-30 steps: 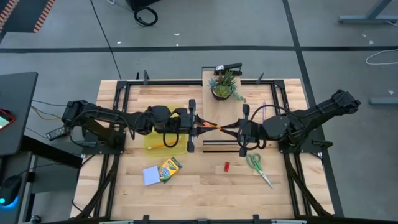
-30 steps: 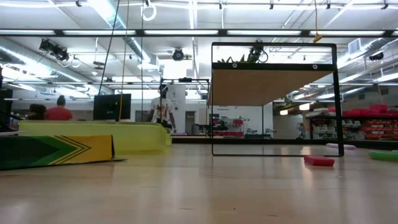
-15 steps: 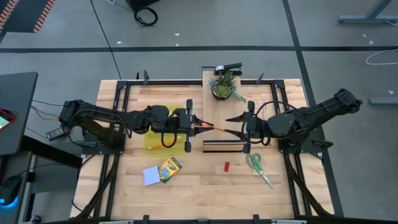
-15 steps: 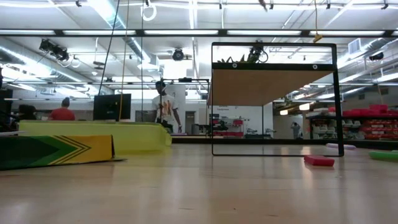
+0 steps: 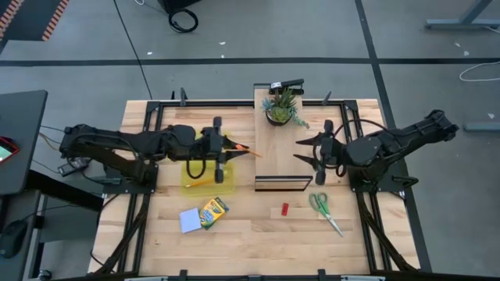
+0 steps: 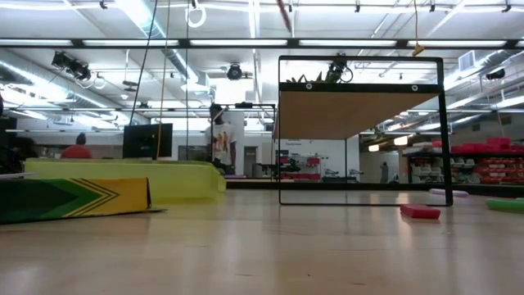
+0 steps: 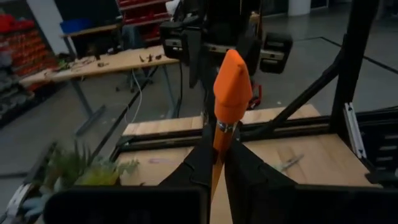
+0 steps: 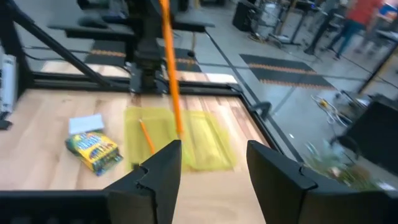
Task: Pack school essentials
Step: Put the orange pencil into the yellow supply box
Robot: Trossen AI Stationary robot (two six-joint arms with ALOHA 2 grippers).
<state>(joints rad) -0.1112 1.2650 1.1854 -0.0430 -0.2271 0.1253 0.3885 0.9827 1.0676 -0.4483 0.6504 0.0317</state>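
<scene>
The left hand (image 5: 228, 147) pinches the orange pencil (image 5: 243, 147) to the right of the yellow case (image 5: 205, 176), the right hand (image 5: 303, 151) spread empty; scissors (image 5: 323, 210), crayon box (image 5: 212, 211) and notepad (image 5: 189, 220) lie unpacked on the counter (image 5: 250, 234).

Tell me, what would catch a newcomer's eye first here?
Probably the long orange pencil, pinched in the left gripper near the table's middle, to the right of the yellow translucent rectangular case. Facing it, the right gripper hangs open and empty, with a small potted green plant at the far edge.
</scene>
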